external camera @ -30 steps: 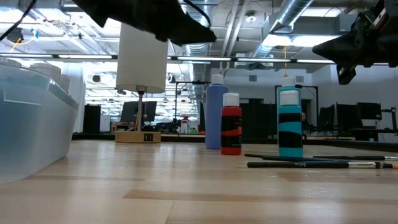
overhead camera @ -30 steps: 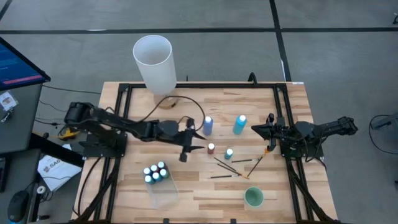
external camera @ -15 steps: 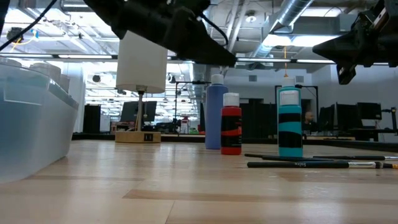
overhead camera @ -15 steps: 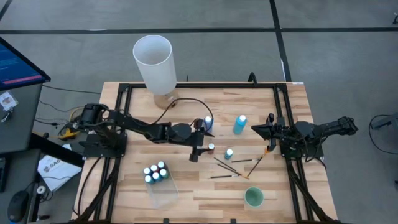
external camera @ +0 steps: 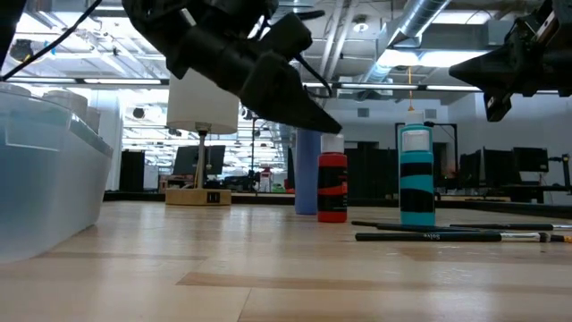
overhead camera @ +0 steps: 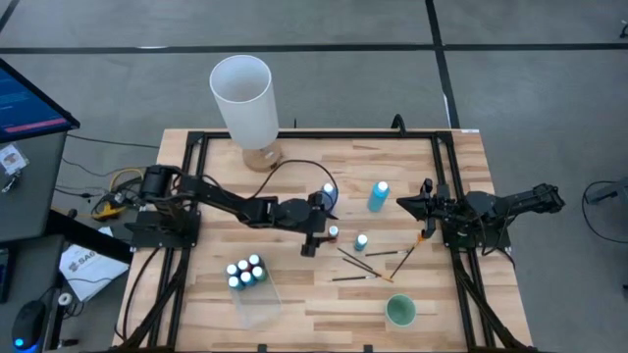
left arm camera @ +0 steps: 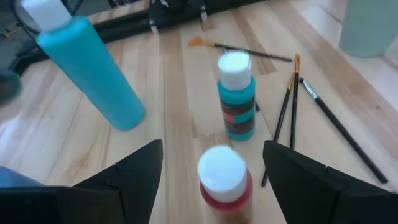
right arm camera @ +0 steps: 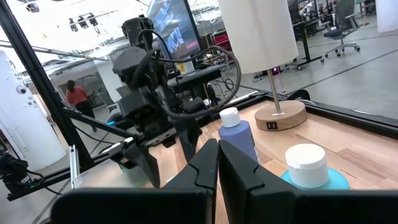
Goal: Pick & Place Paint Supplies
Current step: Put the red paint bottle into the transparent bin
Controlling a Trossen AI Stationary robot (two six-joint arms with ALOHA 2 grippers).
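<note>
The red bottle has a white cap; the left gripper gapes around it, bottle base cut off.

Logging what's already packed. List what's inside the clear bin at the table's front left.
In the high view, the clear bin holds six white-capped bottles clustered at its far end, mostly teal. Anything beneath them is covered, and the low view shows only the bin's frosted wall.
</note>
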